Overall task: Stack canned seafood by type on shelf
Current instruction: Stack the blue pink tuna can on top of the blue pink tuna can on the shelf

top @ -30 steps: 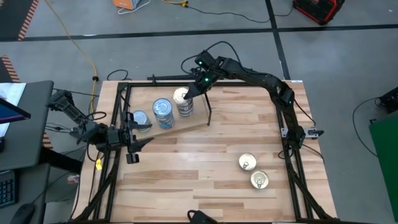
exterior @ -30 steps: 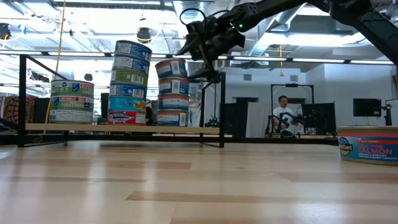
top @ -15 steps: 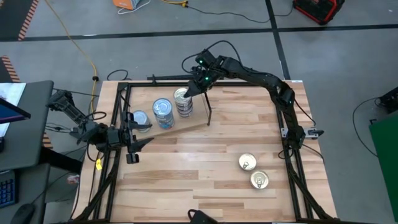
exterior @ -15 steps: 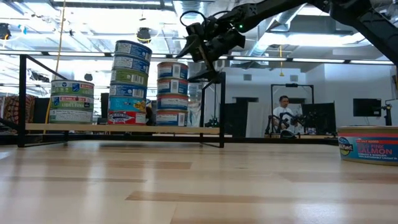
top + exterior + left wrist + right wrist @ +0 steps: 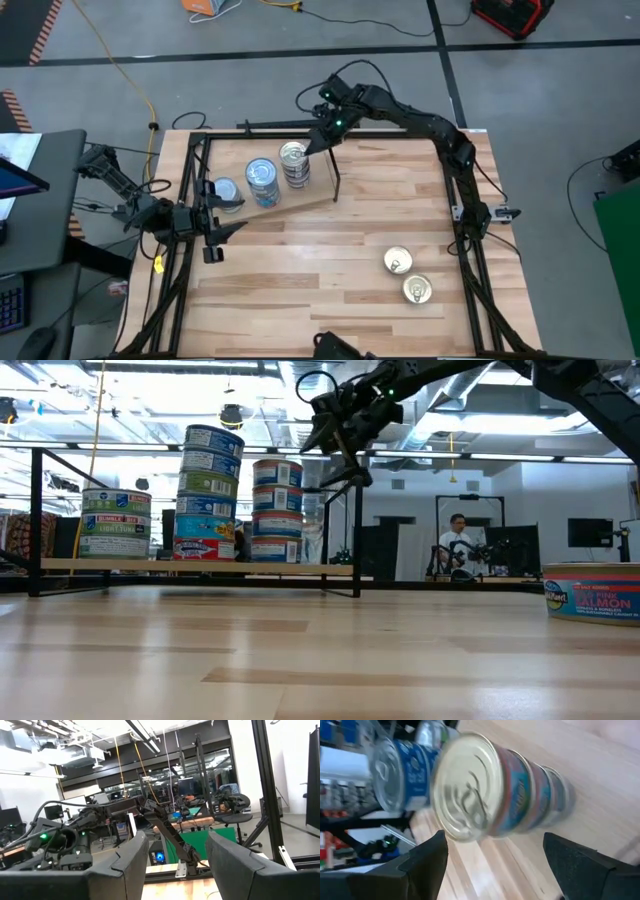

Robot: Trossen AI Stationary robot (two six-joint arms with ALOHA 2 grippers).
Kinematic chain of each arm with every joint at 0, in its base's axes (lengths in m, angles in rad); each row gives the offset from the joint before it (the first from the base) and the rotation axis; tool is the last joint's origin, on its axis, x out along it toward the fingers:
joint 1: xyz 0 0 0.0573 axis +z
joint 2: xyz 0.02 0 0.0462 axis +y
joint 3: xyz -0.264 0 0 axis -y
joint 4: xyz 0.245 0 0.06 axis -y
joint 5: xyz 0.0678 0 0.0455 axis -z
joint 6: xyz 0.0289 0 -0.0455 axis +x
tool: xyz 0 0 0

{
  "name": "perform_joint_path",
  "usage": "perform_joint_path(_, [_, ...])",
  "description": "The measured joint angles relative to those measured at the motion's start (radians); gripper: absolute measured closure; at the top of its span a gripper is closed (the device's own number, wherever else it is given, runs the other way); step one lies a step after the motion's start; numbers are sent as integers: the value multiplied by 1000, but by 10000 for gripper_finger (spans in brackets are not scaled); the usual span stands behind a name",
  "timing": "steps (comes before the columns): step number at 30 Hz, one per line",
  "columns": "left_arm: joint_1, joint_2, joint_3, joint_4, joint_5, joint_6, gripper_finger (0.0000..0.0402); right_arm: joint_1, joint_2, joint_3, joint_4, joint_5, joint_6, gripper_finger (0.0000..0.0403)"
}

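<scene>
Three stacks of canned seafood [image 5: 262, 178] stand on the shelf [image 5: 300, 205], and with our right gripper [image 5: 318, 141] spread wide and empty beside the pull-tab stack [image 5: 277, 510], we judge the next move fetches the two loose tins [image 5: 407, 276] while the left gripper [image 5: 212, 222] waits, fingers parted, at the table's edge.

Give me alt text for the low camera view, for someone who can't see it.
Three stacks of canned seafood stand on the shelf across the tabletop, with the right gripper open in the air just beside the top of the rightmost stack. One more tin sits on the tabletop at the far right, and a person sits in the room behind.
</scene>
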Motion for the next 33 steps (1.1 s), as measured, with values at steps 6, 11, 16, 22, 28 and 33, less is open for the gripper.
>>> perform_joint_path(6, [-7,0,0,-2,0,0,212,-11,-1,57,-155,100,-119,57])
perform_joint_path(11, [-22,0,0,-24,-9,-23,212,4,-14,71,-252,130,-203,57])
perform_joint_path(16, [-22,0,0,-99,-6,-34,212,13,-60,71,-399,144,-269,59])
perform_joint_path(22, [-22,0,0,-166,9,-68,212,106,-124,60,-552,263,-390,70])
perform_joint_path(28, [-22,10,0,-168,44,-137,212,296,-222,-102,-489,414,-451,78])
perform_joint_path(33, [-22,13,0,-188,44,-220,212,392,-342,-349,-398,487,-394,83])
